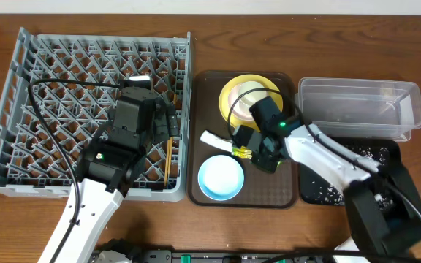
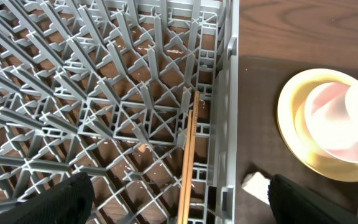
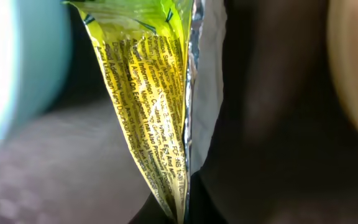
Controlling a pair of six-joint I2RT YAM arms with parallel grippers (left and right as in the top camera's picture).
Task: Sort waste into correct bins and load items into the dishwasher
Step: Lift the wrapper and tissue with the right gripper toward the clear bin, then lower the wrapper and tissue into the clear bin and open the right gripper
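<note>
The rack [image 1: 50,88] lies beneath the left gripper [image 2: 182,190], whose fingers stand wide apart with nothing between them. That fits a hand with no load, hovering over the rack's right side.

The brown serving tray [image 1: 272,193] lies under the right gripper [image 1: 248,148] and keeps the leftover dishes and rubbish in one place. The clear tub [image 1: 357,109] is beyond that gripper on its outer side, and the black tray [image 1: 314,191] is nearer the robot on the same side. Both look within the right arm's reach for dropping waste.

The plate [image 1: 229,95] sits just past the right gripper with the cup [image 1: 248,93] on it. The bowl [image 1: 221,177] sits on its near, inner side. None of the three is racked yet.

The wrapper [image 1: 214,139] is held in the right gripper with the packet.

The packet [image 3: 160,93] fills the right wrist view and tapers to a pinch at the fingers. The gripper appears closed on its end, probably so the rest hangs free for carrying to a bin.

The chopsticks [image 2: 188,162] lie side by side directly below the left gripper, along the rack's right wall, which stops them rolling.

The crumbs [image 1: 327,193] dot the black tray.
</note>
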